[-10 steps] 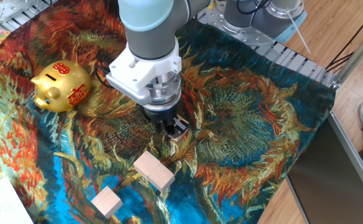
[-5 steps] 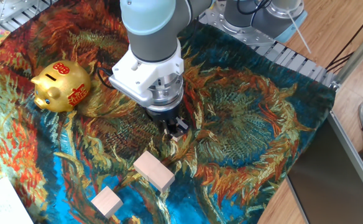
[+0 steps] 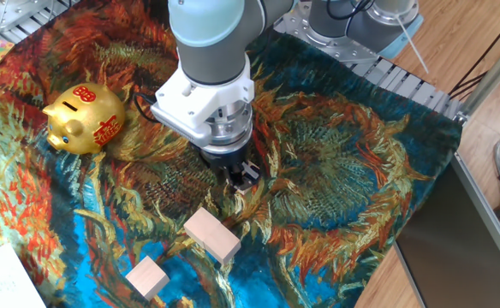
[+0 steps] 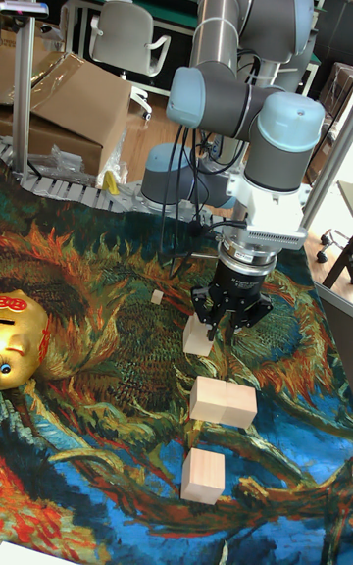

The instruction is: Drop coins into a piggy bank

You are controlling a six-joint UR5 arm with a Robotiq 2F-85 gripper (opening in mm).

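The gold piggy bank (image 3: 86, 117) with red markings stands at the left of the cloth, and shows at the left edge as the piggy bank (image 4: 18, 337) in the tall view. My gripper (image 3: 244, 174) points down at the cloth's middle, far right of the bank. The gripper (image 4: 231, 322) hangs just right of a pale wooden block (image 4: 199, 335). Its dark fingertips look drawn close together. I cannot make out any coins, and whatever sits between the fingertips is hidden.
Two more wooden blocks (image 3: 211, 235) (image 3: 146, 276) lie in front of the gripper, and a tiny block (image 4: 156, 297) lies behind it. The sunflower-print cloth (image 3: 361, 171) covers the table. White paper (image 3: 2, 278) sits at the front left corner.
Over the last second the arm shifted slightly to the right and the fingertips narrowed. Nothing has moved in the last half second.
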